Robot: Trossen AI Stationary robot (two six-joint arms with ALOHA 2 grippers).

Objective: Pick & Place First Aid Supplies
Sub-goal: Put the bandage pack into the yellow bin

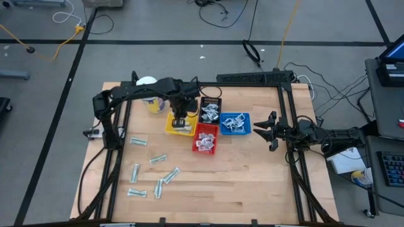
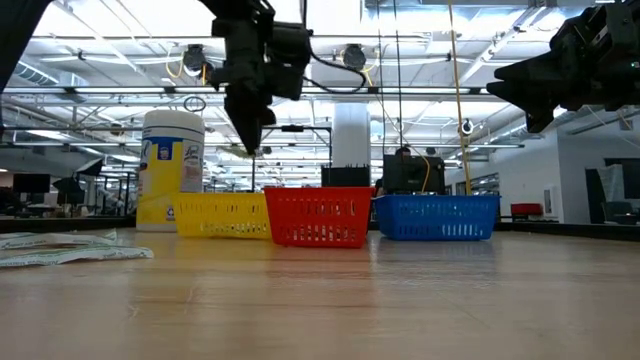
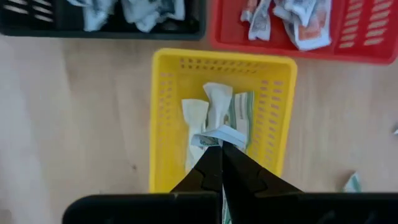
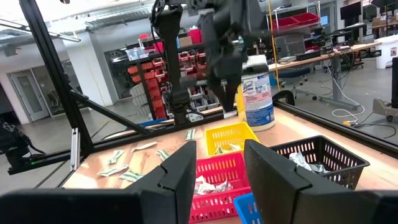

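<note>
My left gripper (image 1: pixel 179 120) hangs over the yellow tray (image 1: pixel 170 128), pointing down, shut on a small pale packet (image 3: pixel 217 135). More pale green-grey packets (image 3: pixel 211 112) lie on the yellow tray's floor. Several loose packets (image 1: pixel 154 173) lie flat on the wood near the table's left front. The red tray (image 1: pixel 205 140), blue tray (image 1: pixel 235 123) and black tray (image 1: pixel 210 110) each hold packets. My right gripper (image 1: pixel 265 129) waits open at the table's right edge, level and clear of everything. My left gripper pinches the pale packet between its two fingertips (image 3: pixel 211 163), and a short end of the packet (image 3: pixel 219 133) sticks out past them. The fingers come from above, pointing down. The packet is lifted clear, above the yellow tray's floor (image 2: pixel 247 150).
A white jar with a yellow label (image 2: pixel 172 170) stands just beyond the yellow tray toward the far left. Black frame rails (image 1: pixel 117 145) run along the table's left and right sides. Bare wood lies in front of the trays (image 1: pixel 240 183).
</note>
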